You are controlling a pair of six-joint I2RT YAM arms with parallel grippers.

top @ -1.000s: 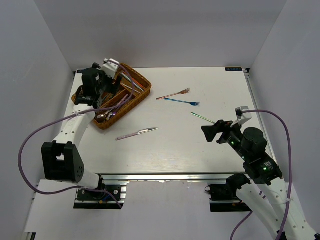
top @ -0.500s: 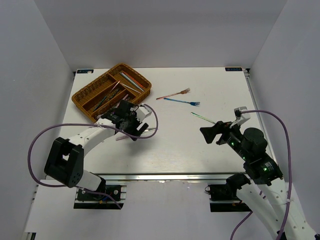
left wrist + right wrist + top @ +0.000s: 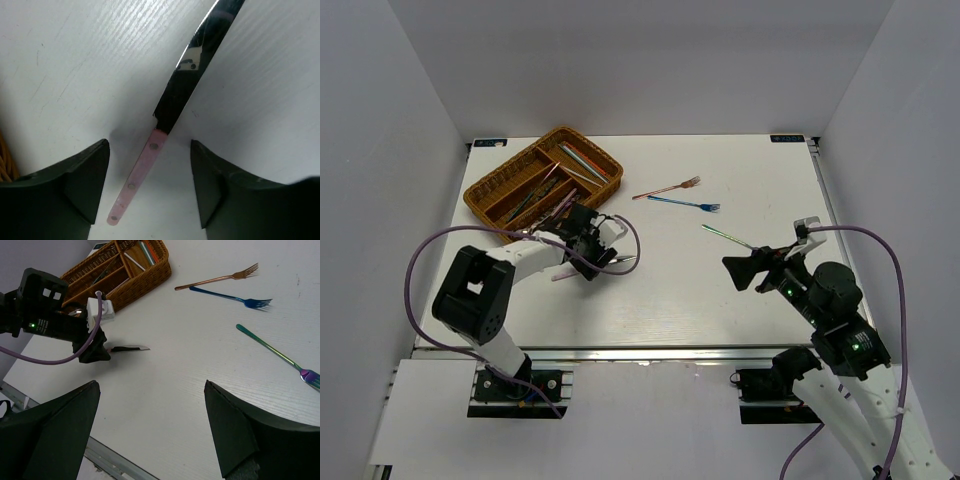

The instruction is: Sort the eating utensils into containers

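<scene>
Moved: left claw [image 3: 149,152], from above the wicker cutlery tray [image 3: 145,282] to the pink-handled knife [image 3: 172,105]. Its fingers stand apart on either side of the handle, not touching it. Knife: flat on worktop [image 3: 720,300], at 5 o'clock from tray. Right claw [image 3: 150,395]: wide apart, empty, position unchanged. Loose toward worktop's 1 o'clock: rose-gold fork [image 3: 667,188], blue fork [image 3: 685,203]. Green fork [image 3: 723,235]: at 3 o'clock.
</scene>
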